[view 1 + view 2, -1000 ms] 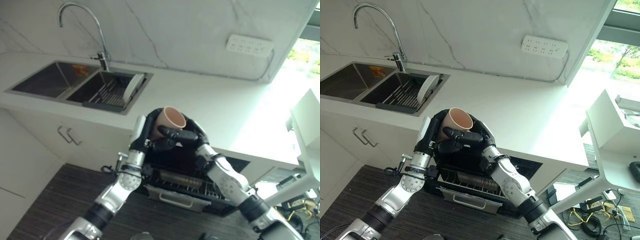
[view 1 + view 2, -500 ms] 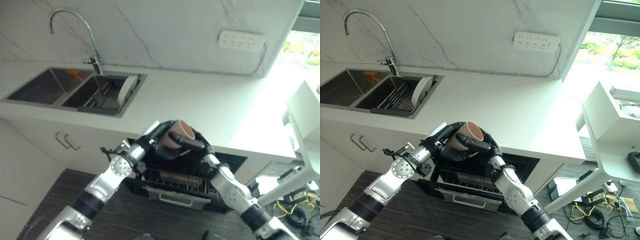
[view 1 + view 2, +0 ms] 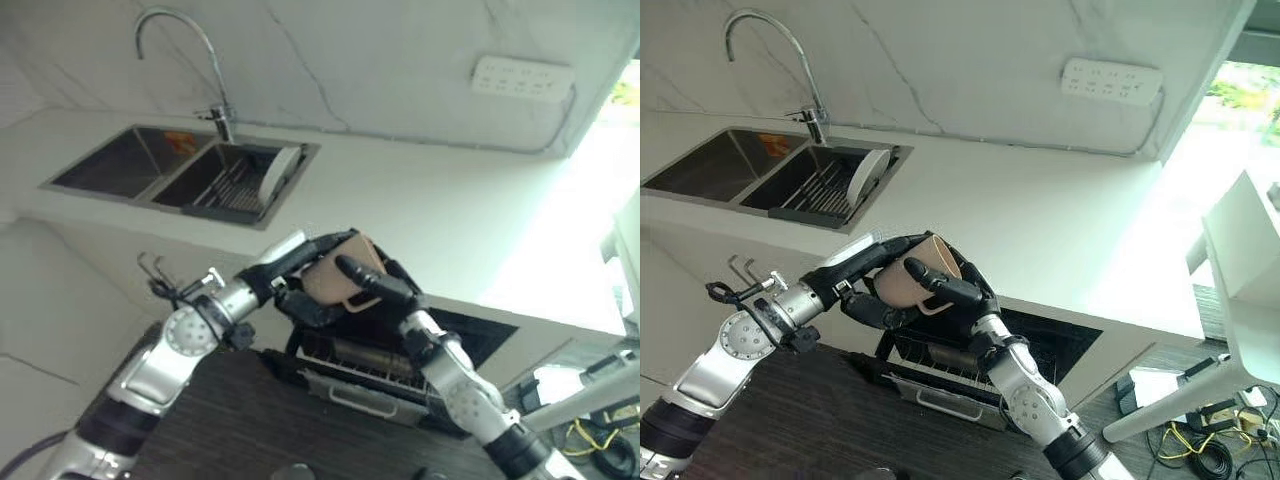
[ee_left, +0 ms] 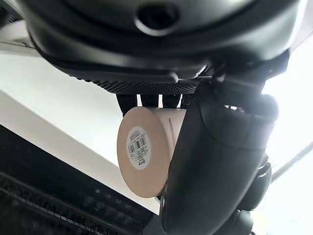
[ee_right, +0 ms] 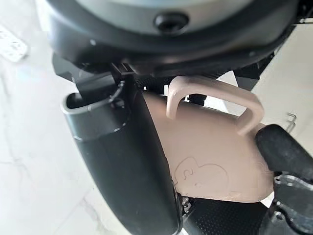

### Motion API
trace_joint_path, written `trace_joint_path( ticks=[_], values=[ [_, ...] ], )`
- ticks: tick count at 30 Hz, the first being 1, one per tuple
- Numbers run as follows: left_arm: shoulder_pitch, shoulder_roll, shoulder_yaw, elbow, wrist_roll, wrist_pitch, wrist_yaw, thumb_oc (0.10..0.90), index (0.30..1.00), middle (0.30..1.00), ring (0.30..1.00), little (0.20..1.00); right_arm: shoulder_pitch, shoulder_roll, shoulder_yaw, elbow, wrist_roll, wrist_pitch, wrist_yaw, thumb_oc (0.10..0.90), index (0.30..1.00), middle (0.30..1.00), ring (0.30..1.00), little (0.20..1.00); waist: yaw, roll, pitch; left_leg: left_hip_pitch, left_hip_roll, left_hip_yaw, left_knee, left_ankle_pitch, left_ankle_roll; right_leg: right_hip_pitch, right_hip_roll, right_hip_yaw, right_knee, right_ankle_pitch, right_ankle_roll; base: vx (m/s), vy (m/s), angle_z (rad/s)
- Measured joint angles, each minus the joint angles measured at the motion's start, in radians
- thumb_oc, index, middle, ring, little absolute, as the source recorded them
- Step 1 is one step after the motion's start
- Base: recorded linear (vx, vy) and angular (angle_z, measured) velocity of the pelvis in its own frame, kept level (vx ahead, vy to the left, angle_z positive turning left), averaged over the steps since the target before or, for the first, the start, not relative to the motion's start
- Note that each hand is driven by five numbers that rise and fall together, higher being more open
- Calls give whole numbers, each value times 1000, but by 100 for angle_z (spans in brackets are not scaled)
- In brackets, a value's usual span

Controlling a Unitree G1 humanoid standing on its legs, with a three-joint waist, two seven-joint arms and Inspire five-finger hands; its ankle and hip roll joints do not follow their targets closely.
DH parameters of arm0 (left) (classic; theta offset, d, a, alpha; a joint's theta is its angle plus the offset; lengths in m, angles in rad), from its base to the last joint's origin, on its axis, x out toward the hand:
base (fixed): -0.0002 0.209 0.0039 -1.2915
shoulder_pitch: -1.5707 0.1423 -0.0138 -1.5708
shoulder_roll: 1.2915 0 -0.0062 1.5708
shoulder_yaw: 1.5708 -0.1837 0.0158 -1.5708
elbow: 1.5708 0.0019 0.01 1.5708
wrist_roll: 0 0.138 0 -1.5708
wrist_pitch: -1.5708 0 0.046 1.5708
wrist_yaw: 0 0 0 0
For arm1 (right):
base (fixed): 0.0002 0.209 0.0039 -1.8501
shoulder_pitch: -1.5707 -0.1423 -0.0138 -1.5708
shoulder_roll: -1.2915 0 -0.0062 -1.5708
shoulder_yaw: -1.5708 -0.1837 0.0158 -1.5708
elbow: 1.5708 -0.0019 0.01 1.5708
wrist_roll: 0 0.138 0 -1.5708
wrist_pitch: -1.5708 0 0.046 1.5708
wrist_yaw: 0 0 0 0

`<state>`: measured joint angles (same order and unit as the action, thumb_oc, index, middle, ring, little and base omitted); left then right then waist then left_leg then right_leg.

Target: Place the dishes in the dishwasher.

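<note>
A white marble-veined wall [image 3: 970,40] rises behind a pale countertop [image 3: 1040,215], with a white socket strip [image 3: 1111,80] fixed to it. A curved chrome tap [image 3: 775,60] stands over a double steel sink [image 3: 730,170] — white cabinet fronts [image 3: 680,270] below, dark wood-grain floor [image 3: 850,420] underfoot. Strong daylight pours in from a window [image 3: 1250,85] on the right.

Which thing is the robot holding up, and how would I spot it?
Start at the long white counter, then look just below its front edge, above the open dishwasher rack. There the left hand and right hand both curl round a mug. It is the one peach-coloured thing, with a handle, unlike the white plate in the sink.
</note>
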<state>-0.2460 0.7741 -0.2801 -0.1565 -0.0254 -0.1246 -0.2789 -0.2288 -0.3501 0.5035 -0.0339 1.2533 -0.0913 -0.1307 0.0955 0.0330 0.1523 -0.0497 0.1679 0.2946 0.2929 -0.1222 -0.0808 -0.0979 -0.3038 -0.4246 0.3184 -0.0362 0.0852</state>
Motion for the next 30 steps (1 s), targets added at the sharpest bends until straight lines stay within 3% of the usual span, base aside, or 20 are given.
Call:
trace_joint_path(
  ticks=[5, 10, 13, 15, 19, 26, 28, 30],
  values=[
    [91, 0, 18, -48, 88, -69, 145, 800, 900, 900, 900, 900, 11, 36, 0, -20, 5, -15, 20, 400, 300, 300, 300, 300, 0, 0, 0, 0, -1, 0, -2, 0, 0, 0, 0, -1, -1, -2, 3, 0, 0, 0],
    [248, -20, 90, -106, 223, -217, 343, 800, 900, 900, 900, 900, 51, 52, 0, -120, 6, -15, 47, 400, 300, 300, 300, 300, 7, 2, 1, 2, -1, -3, -5, -1, 0, -1, 0, -2, 6, -12, 3, 0, 0, 0],
    [269, -24, 94, -97, 282, -255, 438, 800, 900, 900, 900, 900, 36, 71, 0, -121, 8, -15, 49, 400, 300, 300, 300, 300, 18, 2, 1, 10, -1, -4, -2, -2, -2, -4, -3, 3, 16, -22, 2, 6, -3, -2],
    [280, -74, 94, -91, 326, -267, 501, 800, 900, 900, 900, 900, 20, 68, 0, -121, 9, -16, 55, 400, 300, 300, 300, 300, 18, 2, 1, 17, -1, -3, -1, -1, -4, -9, -3, 10, 22, -23, 1, 17, -20, -10],
    [280, -178, 65, -72, 377, -271, 632, 800, 900, 900, 900, 900, -8, 80, 0, -121, 43, -37, 38, 400, 300, 300, 300, 300, 15, -1, 0, 13, 3, 5, 0, 2, -8, -32, 2, 28, 38, -24, -3, 3, -19, -11],
    [277, -211, 42, -64, 426, -266, 749, 800, 900, 900, 900, 900, -11, 113, 0, -121, 103, -48, 22, 400, 300, 300, 300, 300, -8, -13, -1, 15, 9, 9, 1, 4, -10, -32, 7, 32, 39, -23, -5, -4, -3, -2],
    [273, -219, 42, -46, 426, -237, 819, 800, 900, 900, 900, 900, -10, 141, -22, -121, 145, -102, -12, 400, 300, 300, 300, 300, -9, -15, -2, 14, 9, 8, 4, 4, -10, -32, 7, 32, 39, -23, -6, 0, 0, 0],
    [270, -253, 126, 11, 365, -161, 944, 800, 900, 900, 900, 900, 2, 143, -200, -102, 185, -231, -72, 400, 300, 300, 300, 300, 1, -21, -5, 3, 12, 2, 10, 3, -10, -32, 7, 25, 37, -21, -8, -12, -2, 8]
  ],
)
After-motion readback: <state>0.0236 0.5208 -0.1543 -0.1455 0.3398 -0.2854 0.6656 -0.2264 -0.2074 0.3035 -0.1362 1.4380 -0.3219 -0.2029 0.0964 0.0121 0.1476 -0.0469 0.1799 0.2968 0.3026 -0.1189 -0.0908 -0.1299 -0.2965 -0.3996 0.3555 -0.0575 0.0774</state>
